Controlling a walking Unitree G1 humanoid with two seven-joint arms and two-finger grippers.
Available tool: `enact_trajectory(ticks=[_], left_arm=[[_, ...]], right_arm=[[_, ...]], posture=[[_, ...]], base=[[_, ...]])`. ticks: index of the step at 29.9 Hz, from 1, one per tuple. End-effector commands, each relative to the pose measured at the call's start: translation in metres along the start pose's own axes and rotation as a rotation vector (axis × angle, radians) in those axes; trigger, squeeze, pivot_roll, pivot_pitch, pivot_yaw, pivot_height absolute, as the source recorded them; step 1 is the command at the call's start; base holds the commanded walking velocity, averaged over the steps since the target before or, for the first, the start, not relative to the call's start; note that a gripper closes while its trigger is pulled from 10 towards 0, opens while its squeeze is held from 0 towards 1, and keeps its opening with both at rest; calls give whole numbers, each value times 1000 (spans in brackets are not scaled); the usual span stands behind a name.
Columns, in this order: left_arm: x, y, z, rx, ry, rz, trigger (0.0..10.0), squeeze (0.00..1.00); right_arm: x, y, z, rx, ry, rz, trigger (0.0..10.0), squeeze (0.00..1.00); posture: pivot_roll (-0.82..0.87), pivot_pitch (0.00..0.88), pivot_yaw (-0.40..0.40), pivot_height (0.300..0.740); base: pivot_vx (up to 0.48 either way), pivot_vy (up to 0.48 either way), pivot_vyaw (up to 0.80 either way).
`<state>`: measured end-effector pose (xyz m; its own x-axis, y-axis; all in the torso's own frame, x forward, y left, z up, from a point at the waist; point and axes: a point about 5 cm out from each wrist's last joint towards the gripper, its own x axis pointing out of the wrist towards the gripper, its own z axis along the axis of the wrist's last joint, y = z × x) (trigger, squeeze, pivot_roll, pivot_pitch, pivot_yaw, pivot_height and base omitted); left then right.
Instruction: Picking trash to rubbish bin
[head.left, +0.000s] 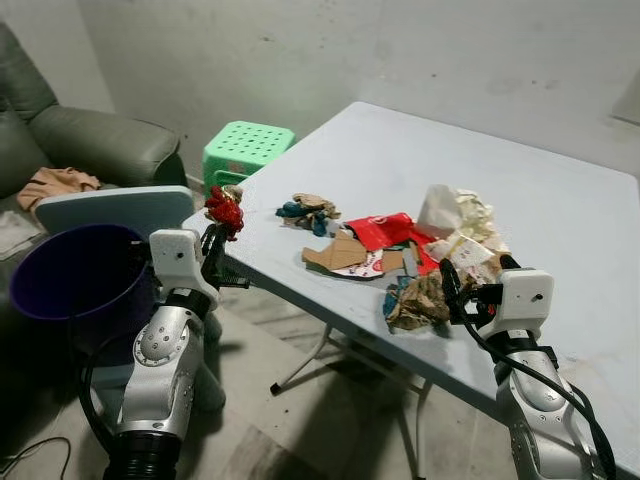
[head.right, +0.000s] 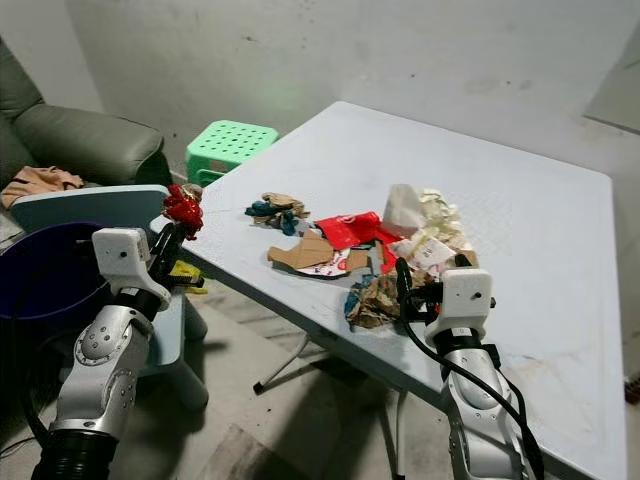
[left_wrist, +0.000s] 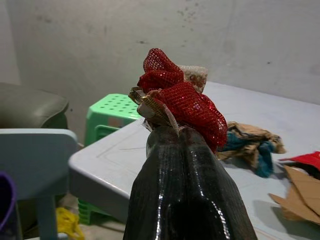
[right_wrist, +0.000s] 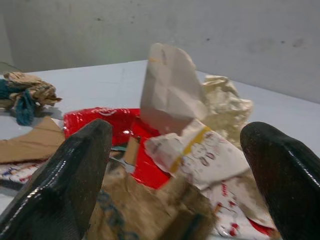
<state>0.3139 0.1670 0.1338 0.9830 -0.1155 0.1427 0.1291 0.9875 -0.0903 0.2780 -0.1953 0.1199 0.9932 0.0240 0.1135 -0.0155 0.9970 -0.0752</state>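
The left gripper (head.left: 222, 225) is raised just off the worktop's (head.left: 560, 210) near-left corner, its jaws closed on a wad of red mesh netting (left_wrist: 182, 97). Some pale printed scrap and a strip of yellowish band are pinched in with the netting; what they are is hard to make out. The black fingers (left_wrist: 185, 195) hide the lower part of the wad in the left wrist view.

The purple rubbish bin (head.left: 75, 275) stands on the floor off the worktop's left side, beside the left arm; its lower body is hidden behind the arm.

The right gripper (head.left: 462, 290) sits at the worktop's near edge with its jaws spread wide, one finger on either side of a crumpled brown paper lump (head.left: 420, 303). Whether the fingertips (right_wrist: 75, 170) touch it cannot be told.

Behind that lump lies the main heap: a red wrapper (head.left: 385, 230), flat cardboard pieces (head.left: 335, 252), white crumpled paper (head.left: 455, 212) and a printed packet (right_wrist: 195, 152), overlapping so that their edges are hard to separate. A small bundle of tan and teal scraps (head.left: 308, 211) lies apart, nearer the left edge.

A green plastic stool (head.left: 247, 148) stands beyond the worktop's left edge, partly cut off by it, and a grey sofa (head.left: 90, 140) with a tan cloth (head.left: 58, 183) lies further left.
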Motion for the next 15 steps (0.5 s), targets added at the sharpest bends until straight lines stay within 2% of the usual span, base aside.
enact_trajectory(ticks=[1, 2, 15], left_arm=[[2, -1, 3, -2, -5, -4, 10000, 0], [2, -1, 3, -4, -4, -2, 10000, 0], [2, 0, 3, -8, -2, 4, 10000, 0]], right_arm=[[1, -1, 4, 28, -19, 2, 10000, 0], [1, 0, 5, 55, -21, 1, 10000, 0], [-1, 3, 3, 51, -15, 21, 10000, 0]], posture=[[-27, 0, -36, 740], [-26, 0, -39, 740], [-26, 0, -38, 740]], base=[[0, 285, 0], [0, 315, 0], [0, 355, 0]])
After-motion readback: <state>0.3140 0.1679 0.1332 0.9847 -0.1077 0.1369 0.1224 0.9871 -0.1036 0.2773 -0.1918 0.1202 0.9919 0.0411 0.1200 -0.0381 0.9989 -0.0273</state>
